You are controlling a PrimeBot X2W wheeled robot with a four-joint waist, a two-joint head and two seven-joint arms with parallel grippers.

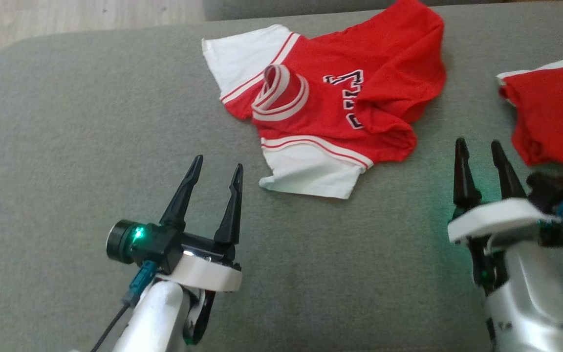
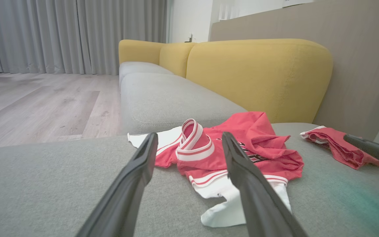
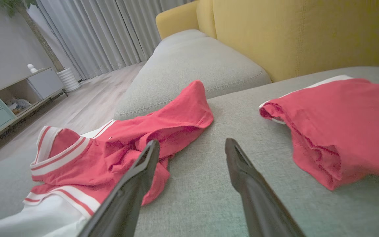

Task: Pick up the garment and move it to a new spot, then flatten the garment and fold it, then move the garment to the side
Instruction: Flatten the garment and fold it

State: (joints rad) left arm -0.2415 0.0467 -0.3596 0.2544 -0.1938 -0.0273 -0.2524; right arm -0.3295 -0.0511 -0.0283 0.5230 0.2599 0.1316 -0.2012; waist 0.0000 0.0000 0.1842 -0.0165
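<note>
Plainly, the task is judged to be at its very start: the crumpled red jersey with white sleeves and a striped ribbed collar [image 1: 330, 102] is seen lying loose on the grey upholstered sofa seat [image 1: 91, 146], towards its far edge and roughly midway between the two arms, and it is touched by neither. The left pincer [image 1: 218, 162] is held low over the seat with its dark fingers spread wide and nothing between them. It is pointed towards the jersey, whose near white sleeve [image 1: 311, 171] lies a little beyond its tips. The right pincer [image 1: 478, 142] is likewise spread and empty, and is aimed at the bare upholstery between the jersey and a second red garment with white trim [image 1: 552, 112] that is bunched at the right edge. The arms are probably held back and apart in this way so that the cloth can be approached from two sides and gripped at separate points. The jersey is heaped on itself, with the red body folded over the lettering and the collar standing up, so no clean hem is offered and more than one layer could be caught. The second garment is set near the right arm's path and could be snagged or mistaken for the target. Behind, a yellow padded backrest [image 2: 258, 75] is seen, and beyond the seat a pale wooden floor [image 2: 38, 105] and grey curtains [image 2: 61, 33], well apart from the work.
</note>
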